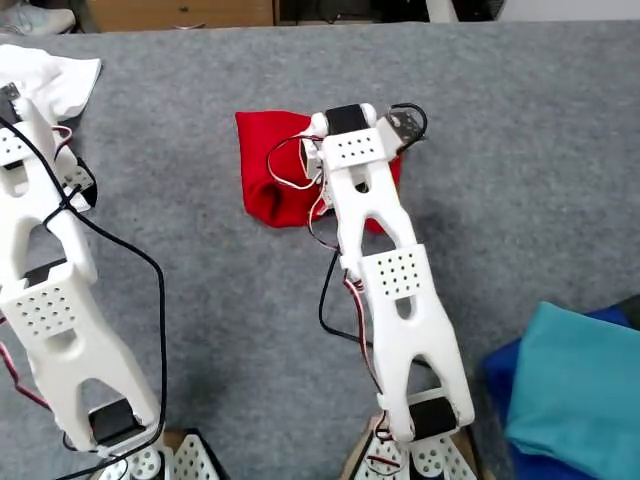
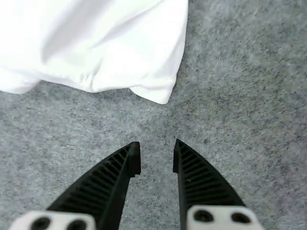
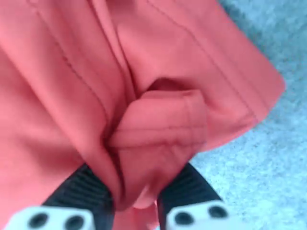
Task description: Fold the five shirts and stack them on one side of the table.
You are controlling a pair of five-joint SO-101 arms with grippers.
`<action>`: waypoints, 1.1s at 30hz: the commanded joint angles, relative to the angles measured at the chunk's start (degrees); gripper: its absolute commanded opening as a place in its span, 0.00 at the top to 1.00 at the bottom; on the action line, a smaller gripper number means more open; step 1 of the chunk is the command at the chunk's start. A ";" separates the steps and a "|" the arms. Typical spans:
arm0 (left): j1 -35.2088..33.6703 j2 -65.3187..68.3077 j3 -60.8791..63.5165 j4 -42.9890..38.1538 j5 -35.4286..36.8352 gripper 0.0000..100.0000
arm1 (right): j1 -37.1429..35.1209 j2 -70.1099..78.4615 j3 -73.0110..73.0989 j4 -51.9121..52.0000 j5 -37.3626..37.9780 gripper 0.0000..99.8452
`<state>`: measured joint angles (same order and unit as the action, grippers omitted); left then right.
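Right claw (image 3: pixel 136 191) clamps a fold of the red shirt (image 1: pixel 268 170), whose bulk lies leftward, toward the parted, empty left claw (image 2: pixel 156 155).

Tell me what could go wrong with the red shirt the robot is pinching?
The right gripper pinches just a bunched fold of the red shirt, so it might slip out or crumple instead of folding flat. The arm's loose wires hang over the shirt and could snag it.

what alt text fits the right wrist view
The right gripper pinches a bunched fold of a red shirt, seen from close above. Grey table shows past the shirt's edge.
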<state>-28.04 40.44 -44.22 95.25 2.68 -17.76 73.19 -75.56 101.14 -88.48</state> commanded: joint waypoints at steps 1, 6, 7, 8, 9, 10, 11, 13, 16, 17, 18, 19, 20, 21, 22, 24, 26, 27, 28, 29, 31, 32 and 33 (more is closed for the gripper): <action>-0.97 -0.84 -0.62 -0.79 -0.35 0.87 | 3.30 -0.75 -2.95 -0.44 -1.05 0.99; -0.97 -0.84 -0.53 -0.79 -0.35 0.87 | 3.30 -5.58 -14.55 -0.35 3.43 0.99; -0.97 -0.84 -0.53 -0.79 -0.35 0.87 | 3.56 -6.46 -17.89 -0.35 4.66 0.99; -0.97 -0.84 -0.53 -0.79 -0.35 0.87 | 3.82 -7.43 -20.53 -0.62 5.89 0.99; -0.97 -0.84 -0.53 -0.79 -0.35 0.87 | 4.62 -8.84 -20.53 -2.02 7.47 0.99; -0.97 -0.84 -0.53 -0.79 -0.35 0.87 | 5.85 -10.68 -19.82 -3.69 8.79 0.99; -0.97 -0.84 -0.53 -0.79 -0.35 0.87 | 7.34 -12.09 -19.21 -5.71 10.11 0.99; -0.97 -0.92 -0.62 -0.79 -0.35 0.87 | 11.47 -13.23 -19.30 -9.58 12.48 0.99; -1.49 -1.27 -0.62 -0.79 -0.35 0.87 | 17.63 -14.90 -20.09 -12.75 17.14 0.99; -1.67 -1.27 -0.62 -0.79 -0.35 0.87 | 19.38 -15.69 -20.09 -12.75 18.64 0.99; -1.76 -1.27 -0.70 -0.79 -0.35 0.87 | 21.32 -16.48 -19.91 -12.75 19.96 0.99; -1.93 -1.36 -0.70 -0.70 -0.35 0.87 | 22.99 -17.36 -19.91 -12.31 21.45 0.99; -2.02 -1.36 -0.70 -0.53 -0.35 0.87 | 24.31 -18.15 -19.91 -11.52 23.03 0.99; -2.11 -1.36 -0.62 -0.44 -0.35 0.87 | 25.27 -19.12 -19.91 -10.29 24.70 0.99; -2.20 -1.36 -0.62 -0.35 -0.35 0.87 | 26.07 -20.26 -19.91 -8.44 26.73 0.99; -2.64 -1.36 -0.62 -0.26 -0.35 0.87 | 27.56 -22.90 -19.91 -4.13 30.15 0.99; -2.81 -1.36 -0.62 -0.18 -0.35 0.87 | 30.02 -25.63 -19.91 -1.23 32.79 0.99; -3.16 -1.36 -0.62 0.35 -0.35 0.87 | 31.87 -26.95 -19.91 -0.62 34.11 0.99; -3.34 -1.36 -0.88 1.14 -0.35 0.87 | 33.89 -28.00 -19.91 -0.18 35.60 0.99; -3.43 -1.36 -1.49 2.11 -0.35 0.87 | 35.91 -29.05 -19.74 0.18 37.45 0.99; -3.69 -1.36 -2.64 4.04 -0.35 0.87 | 40.31 -30.37 -19.65 0.88 41.85 0.99; -3.78 -1.36 -3.08 4.84 -0.35 0.87 | 42.33 -30.55 -19.56 1.14 44.48 0.99; -4.04 -1.36 -3.78 5.36 -0.35 0.87 | 44.44 -30.55 -19.56 1.23 46.95 0.99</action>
<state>-31.12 40.44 -44.40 98.51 2.59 20.75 48.22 -91.38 101.32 -47.78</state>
